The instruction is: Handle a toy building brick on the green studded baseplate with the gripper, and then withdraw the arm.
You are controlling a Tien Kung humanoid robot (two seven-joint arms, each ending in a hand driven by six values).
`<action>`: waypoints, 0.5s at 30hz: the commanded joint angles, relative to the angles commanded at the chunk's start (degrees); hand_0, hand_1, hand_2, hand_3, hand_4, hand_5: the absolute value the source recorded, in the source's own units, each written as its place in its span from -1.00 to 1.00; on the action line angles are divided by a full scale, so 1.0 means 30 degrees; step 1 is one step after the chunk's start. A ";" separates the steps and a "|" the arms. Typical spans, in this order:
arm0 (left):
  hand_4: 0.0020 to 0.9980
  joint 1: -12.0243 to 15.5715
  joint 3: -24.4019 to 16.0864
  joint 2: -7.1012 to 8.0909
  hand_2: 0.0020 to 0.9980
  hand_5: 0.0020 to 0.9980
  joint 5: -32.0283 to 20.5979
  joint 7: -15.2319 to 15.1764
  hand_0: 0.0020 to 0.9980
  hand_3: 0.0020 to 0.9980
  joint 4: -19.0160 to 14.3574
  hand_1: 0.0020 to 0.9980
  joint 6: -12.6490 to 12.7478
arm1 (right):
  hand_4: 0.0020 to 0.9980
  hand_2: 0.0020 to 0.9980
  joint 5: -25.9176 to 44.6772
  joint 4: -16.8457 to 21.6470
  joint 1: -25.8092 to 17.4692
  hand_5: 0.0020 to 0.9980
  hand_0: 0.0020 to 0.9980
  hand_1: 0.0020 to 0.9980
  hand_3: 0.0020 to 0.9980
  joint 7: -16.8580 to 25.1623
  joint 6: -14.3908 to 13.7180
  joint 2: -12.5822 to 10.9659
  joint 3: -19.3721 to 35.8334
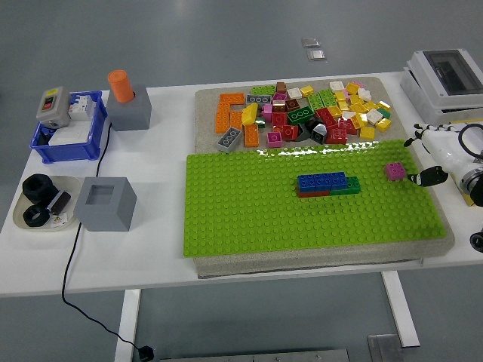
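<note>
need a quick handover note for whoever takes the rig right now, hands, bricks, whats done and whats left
Right hand: at the table's right edge, fingers open, holding nothing, a fingertip over the green baseplate's right edge and apart from the pink brick.
Left hand: not in view.
Pink brick: sits alone near the baseplate's right edge.
Blue, red and green brick stack: mid-baseplate.
Loose brick pile: on the mat behind the baseplate.
Done: pink brick is on the plate, released.
Left: pulling the right arm clear of the table.
</note>
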 joint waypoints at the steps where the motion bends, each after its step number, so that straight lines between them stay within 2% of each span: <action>1: 0.80 0.0000 -0.0023 0.0016 0.69 -0.13 0.0021 0.0011 0.70 0.23 -0.0001 0.78 0.0005 | 0.71 1.00 -0.0034 0.0027 -0.0024 -0.84 1.00 0.96 0.40 -0.0014 -0.0008 -0.0010 0.0014; 15: 0.79 0.0011 -0.0206 -0.0027 0.69 -0.15 0.0282 0.0130 0.70 0.24 -0.0015 0.78 0.0004 | 0.70 1.00 -0.0150 0.0178 -0.0778 -0.85 1.00 0.99 0.45 -0.0032 -0.0194 -0.0089 0.1017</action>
